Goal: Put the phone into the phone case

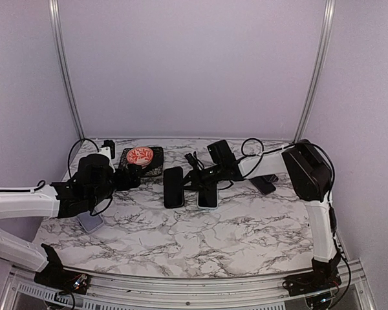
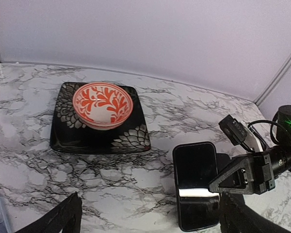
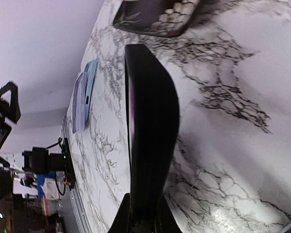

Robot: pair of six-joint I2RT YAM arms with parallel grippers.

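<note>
We see the right gripper clamped shut on the phone, gripping one long edge. In the right wrist view its jaws close on the dark slab at the bottom of the frame. We can't tell whether that edge is lifted off the table. The phone sits mid-table, just right of the plate and its red bowl.

The left gripper hangs wide apart and holds nothing. It points at the plate, with the phone near its right finger.

The pale blue case lies flat under the left arm at the left side, well apart from the phone. A second slab lies just right of the phone, under the right arm.
</note>
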